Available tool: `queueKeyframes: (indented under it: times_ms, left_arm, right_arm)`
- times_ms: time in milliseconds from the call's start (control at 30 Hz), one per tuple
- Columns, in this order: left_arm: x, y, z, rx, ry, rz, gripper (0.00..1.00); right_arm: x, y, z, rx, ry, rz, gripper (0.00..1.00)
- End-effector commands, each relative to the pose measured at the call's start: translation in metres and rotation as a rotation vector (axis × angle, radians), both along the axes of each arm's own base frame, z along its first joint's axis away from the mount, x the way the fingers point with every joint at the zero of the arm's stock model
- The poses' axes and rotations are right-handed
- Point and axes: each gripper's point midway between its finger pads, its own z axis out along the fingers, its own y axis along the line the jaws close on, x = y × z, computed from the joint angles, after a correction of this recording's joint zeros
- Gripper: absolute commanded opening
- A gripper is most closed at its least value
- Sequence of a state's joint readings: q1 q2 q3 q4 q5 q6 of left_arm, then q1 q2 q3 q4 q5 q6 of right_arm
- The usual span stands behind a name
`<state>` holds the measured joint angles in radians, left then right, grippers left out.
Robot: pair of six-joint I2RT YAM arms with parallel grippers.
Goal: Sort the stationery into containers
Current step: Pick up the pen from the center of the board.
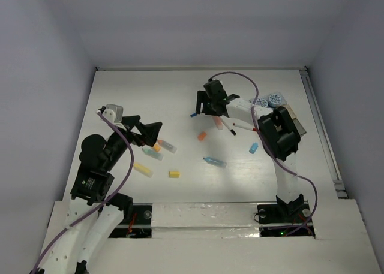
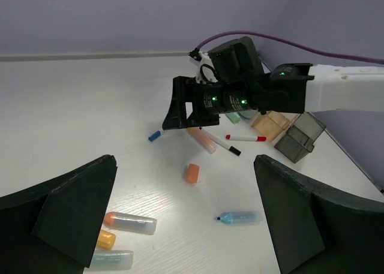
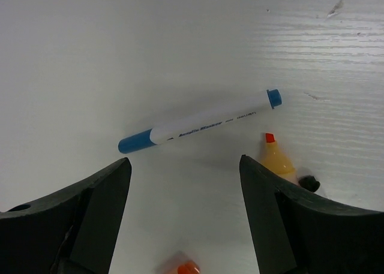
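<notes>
Stationery lies scattered over the white table. A blue-capped white marker (image 3: 198,122) lies just beyond my right gripper (image 3: 184,160), which hangs open above the table with nothing between its fingers. An uncapped orange highlighter (image 3: 276,160) lies by its right finger. My left gripper (image 2: 184,161) is open and empty over the left middle. Ahead of it lie an orange eraser (image 2: 192,172), a blue highlighter (image 2: 240,217) and clear-capped markers (image 2: 129,223). The containers (image 2: 271,124) stand at the right, partly hidden behind the right arm, with patterned rolls (image 1: 268,99) beside them.
A black-capped marker (image 2: 245,138) and a red-capped marker (image 2: 204,138) lie under the right arm. A yellow highlighter and a small yellow eraser (image 1: 174,174) lie near the front left. A blue eraser (image 1: 254,147) is by the right arm. White walls enclose the table.
</notes>
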<state>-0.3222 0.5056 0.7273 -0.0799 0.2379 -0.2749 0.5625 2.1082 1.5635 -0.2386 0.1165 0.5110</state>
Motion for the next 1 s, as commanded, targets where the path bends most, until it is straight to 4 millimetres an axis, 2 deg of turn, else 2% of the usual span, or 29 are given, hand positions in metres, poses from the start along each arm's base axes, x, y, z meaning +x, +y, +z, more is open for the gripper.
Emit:
queueKeyframes:
  times_ms: [0,200,333,367,500,533,600,667,833,933,967]
  left_arm:
    - [-0.005,-0.004,0.011,-0.02,-0.036,-0.025,0.99]
    - [-0.006,-0.004,0.012,-0.02,-0.042,-0.023,0.99]
    - [-0.009,-0.005,0.013,-0.021,-0.043,-0.032,0.99]
    - [-0.009,-0.006,0.013,-0.021,-0.043,-0.034,0.99]
    - [-0.009,-0.006,0.014,-0.02,-0.047,-0.035,0.99]
    - [-0.009,-0.005,0.014,-0.02,-0.047,-0.034,0.99]
    - [-0.01,-0.008,0.014,-0.021,-0.047,-0.043,0.99]
    - [-0.01,-0.007,0.014,-0.02,-0.049,-0.043,0.99]
    - [-0.012,-0.007,0.016,-0.021,-0.053,-0.041,0.99]
    - [-0.013,-0.005,0.016,-0.021,-0.057,-0.037,0.99]
    - [-0.013,-0.005,0.017,-0.023,-0.057,-0.035,0.99]
  right_arm:
    - [0.017,0.007,0.006,0.015,-0.017,-0.046,0.79]
    - [0.034,0.012,-0.011,-0.022,0.007,-0.064,0.79]
    - [0.035,0.01,-0.03,-0.08,0.051,-0.054,0.77]
    - [0.032,0.016,-0.033,-0.092,0.057,-0.039,0.76]
    - [0.026,0.031,-0.043,-0.168,0.063,0.02,0.67]
    - [0.024,0.027,-0.047,-0.194,0.077,0.023,0.66]
    - [0.023,0.039,-0.048,-0.229,0.063,0.053,0.63]
    - [0.022,0.041,-0.05,-0.26,0.064,0.063,0.56]
    - [0.019,0.04,-0.057,-0.327,0.078,0.107,0.54]
    - [0.018,0.033,-0.06,-0.377,0.085,0.128,0.47]
    - [0.015,0.036,-0.061,-0.388,0.082,0.141,0.41]
